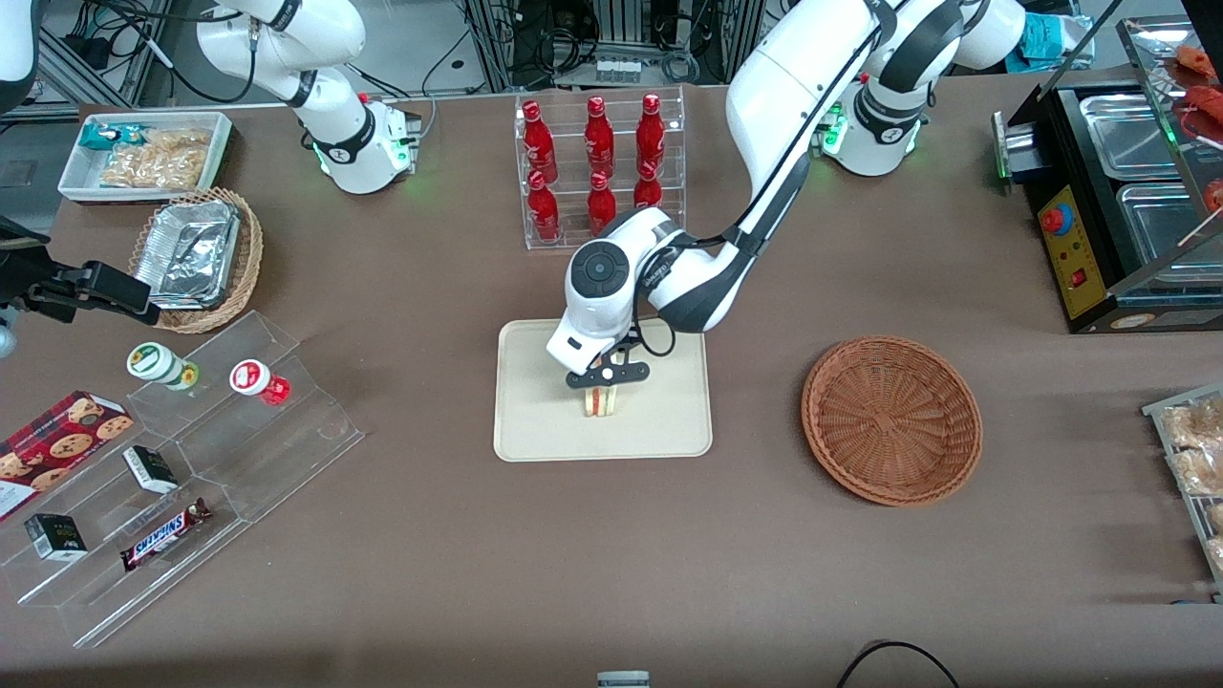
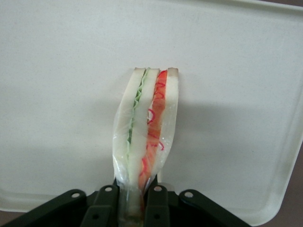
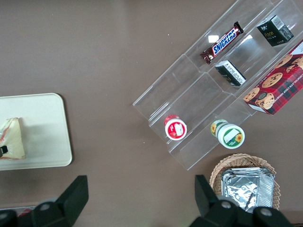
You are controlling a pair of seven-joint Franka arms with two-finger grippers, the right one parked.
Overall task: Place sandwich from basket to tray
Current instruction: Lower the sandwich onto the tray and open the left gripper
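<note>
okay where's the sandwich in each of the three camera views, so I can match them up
Front view: sandwich stands on the tray, held in the tool, nearer the camera than the red bottles.
Left wrist view: sandwich pinched in the tool, over the tray.
Right wrist view: sandwich on the tray.
Shared landmark: the tray.

Claw-pinched sandwich point(image 2: 144, 137) upright on tray point(image 1: 669, 420)
</note>
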